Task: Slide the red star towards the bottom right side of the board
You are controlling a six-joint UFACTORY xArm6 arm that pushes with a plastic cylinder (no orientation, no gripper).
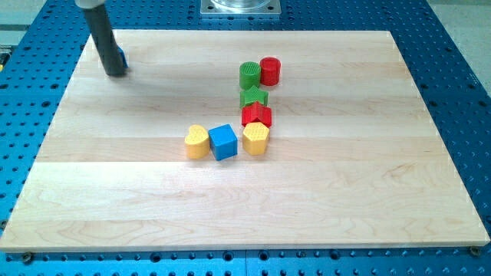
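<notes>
The red star [257, 115] lies near the middle of the wooden board [245, 199], touching the green star [254, 96] above it and a yellow block [255, 139] below it. My tip [116, 73] rests at the board's top left, far from the red star. A small blue block [121, 57] is mostly hidden behind the rod.
A green cylinder [249, 74] and a red cylinder [270, 70] stand side by side above the green star. A blue cube [223, 142] and a yellow heart-like block [197, 142] sit left of the yellow block. A metal mount [240, 7] is at the view's top.
</notes>
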